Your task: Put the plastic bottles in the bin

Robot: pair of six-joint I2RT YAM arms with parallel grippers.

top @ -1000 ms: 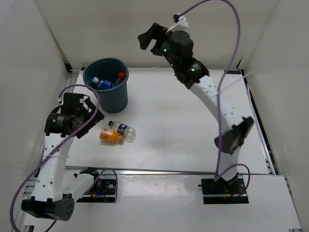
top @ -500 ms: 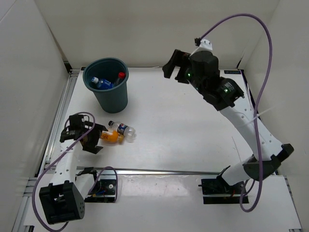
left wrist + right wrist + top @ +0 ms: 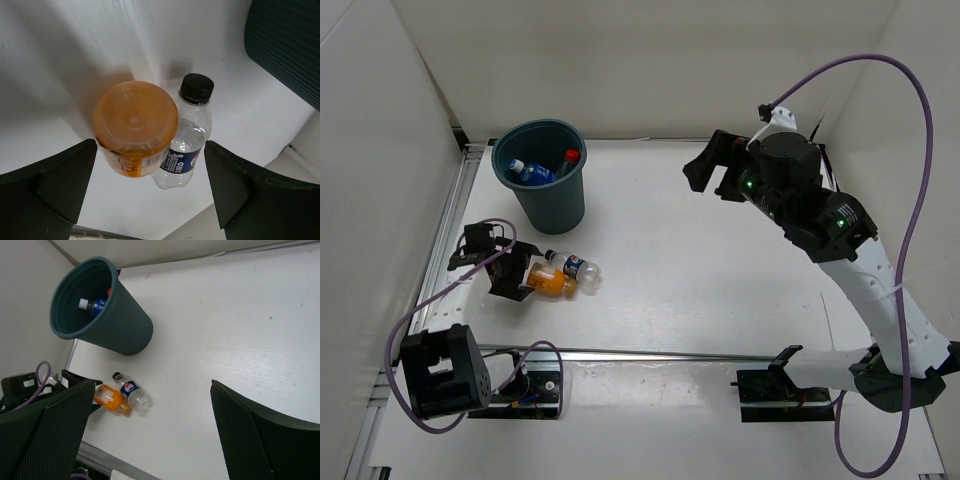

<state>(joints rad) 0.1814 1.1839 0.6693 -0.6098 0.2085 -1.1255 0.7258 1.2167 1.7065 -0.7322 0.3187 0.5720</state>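
We count four plastic bottles and one bin (image 3: 554,206), which stands upright near the far left corner of the table (image 3: 700,280). Two bottles lie inside it: the blue-labelled bottle (image 3: 531,172) and the red-capped bottle (image 3: 569,157). The other two lie touching side by side near the left edge, on the near side of the bin: the orange-filled bottle (image 3: 549,283) and the small clear bottle (image 3: 576,268). The left gripper (image 3: 521,272) is spread wide, low at the orange-filled bottle's base. The right gripper (image 3: 710,172) hangs above the far right, wide and empty.
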